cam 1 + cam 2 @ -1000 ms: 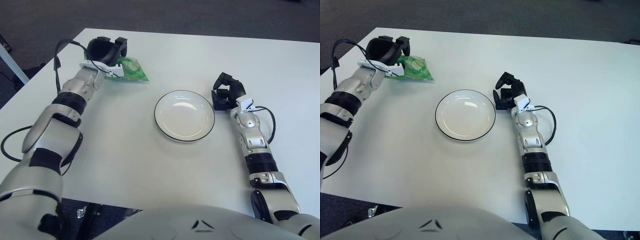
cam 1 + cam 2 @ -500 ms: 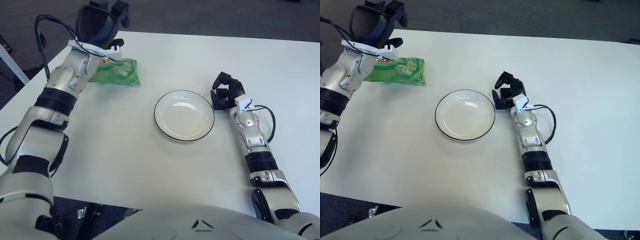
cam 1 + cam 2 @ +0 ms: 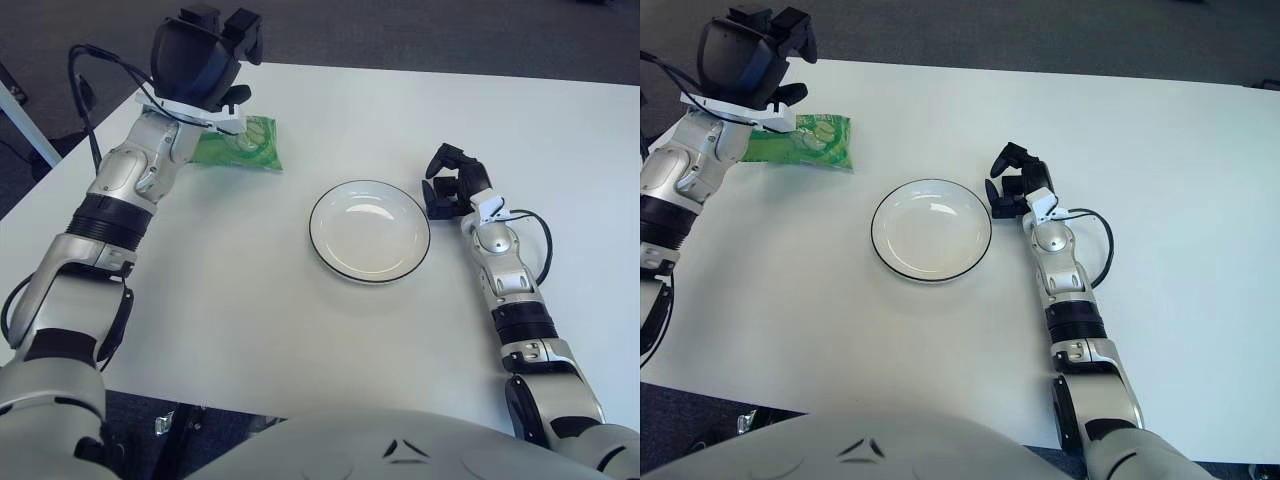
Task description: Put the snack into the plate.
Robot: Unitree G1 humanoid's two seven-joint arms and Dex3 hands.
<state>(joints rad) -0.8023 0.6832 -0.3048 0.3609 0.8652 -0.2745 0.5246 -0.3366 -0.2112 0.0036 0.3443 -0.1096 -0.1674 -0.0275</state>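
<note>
One green snack (image 3: 808,141) lies near the far left edge of the white tabletop (image 3: 300,320), with bare surface between it and the one plate (image 3: 369,231), while the left robot hand (image 3: 203,55) is raised above the snack, released, and the right robot hand (image 3: 451,184) shows just right of the plate, fingers curled, holding nothing.

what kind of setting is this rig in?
Probably an office or lab test setup, not a kitchen: a plain white table on dark carpet, holding only an empty plate and a green snack pack, with cables running along the robot's arms.
</note>
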